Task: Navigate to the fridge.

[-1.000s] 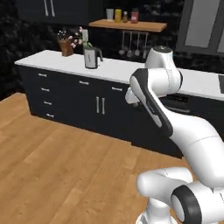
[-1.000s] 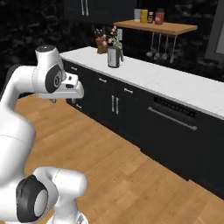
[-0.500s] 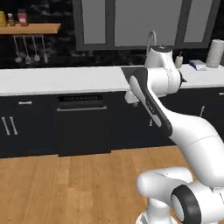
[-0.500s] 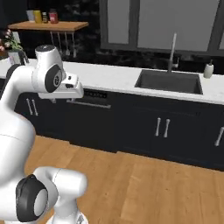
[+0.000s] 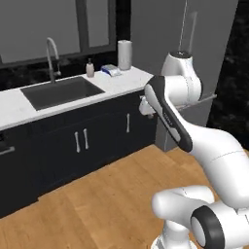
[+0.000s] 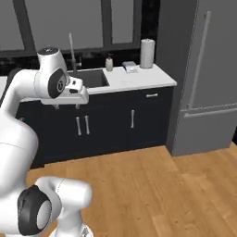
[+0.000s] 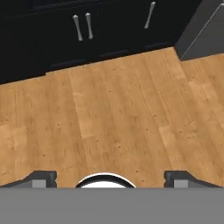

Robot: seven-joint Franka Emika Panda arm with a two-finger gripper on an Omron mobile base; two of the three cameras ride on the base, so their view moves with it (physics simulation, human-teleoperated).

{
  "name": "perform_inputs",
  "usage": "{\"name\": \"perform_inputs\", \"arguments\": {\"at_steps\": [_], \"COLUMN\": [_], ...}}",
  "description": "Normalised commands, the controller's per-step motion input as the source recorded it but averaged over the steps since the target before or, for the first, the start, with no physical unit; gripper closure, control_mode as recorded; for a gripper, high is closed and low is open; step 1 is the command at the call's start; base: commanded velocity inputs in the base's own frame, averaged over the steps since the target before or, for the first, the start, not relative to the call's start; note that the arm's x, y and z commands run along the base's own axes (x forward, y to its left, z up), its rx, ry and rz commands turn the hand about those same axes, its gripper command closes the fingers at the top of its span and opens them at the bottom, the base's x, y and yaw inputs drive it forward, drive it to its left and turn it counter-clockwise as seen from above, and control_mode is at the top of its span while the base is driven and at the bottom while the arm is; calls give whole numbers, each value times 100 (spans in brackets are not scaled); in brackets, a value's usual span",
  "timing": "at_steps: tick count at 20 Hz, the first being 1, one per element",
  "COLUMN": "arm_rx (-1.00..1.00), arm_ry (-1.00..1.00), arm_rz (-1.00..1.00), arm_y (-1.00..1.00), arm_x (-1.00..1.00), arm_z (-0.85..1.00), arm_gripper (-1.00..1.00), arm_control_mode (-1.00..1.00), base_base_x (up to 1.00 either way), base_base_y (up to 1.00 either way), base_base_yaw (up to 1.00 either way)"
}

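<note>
- Closing in on the fridge (image 6: 208, 78), tall and grey at the right, just beside the sink table (image 6: 139, 78).
- Facing the dark cabinets (image 7: 83, 26) more than the fridge; approach judged partly done, squaring up right.
- Carrying nothing: pincer (image 7: 111, 178) spread wide over wooden floor (image 7: 118, 113).
</note>
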Motion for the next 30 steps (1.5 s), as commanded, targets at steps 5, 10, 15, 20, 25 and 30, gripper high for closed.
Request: {"name": "perform_inputs", "arguments": {"at_steps": [5,10,15,20,25,30], "arm_rx": [0,0,0,0,0,0], "arm_ry": [0,0,0,0,0,0], "arm_rz": [0,0,0,0,0,0], "arm_y": [0,0,0,0,0,0], "arm_x": [0,0,0,0,0,0], "arm_z": [0,0,0,0,0,0], "arm_gripper": [-100,-100,-100,-100,-100,-100], "arm_control_mode": [100,100,100,100,100,100], "base_base_x": [55,100,100,100,100,100], "base_base_y": [-56,-83,-65,-41,-44,-43], "base_base_yaw": [-70,-49,-30,1,27,39]}}
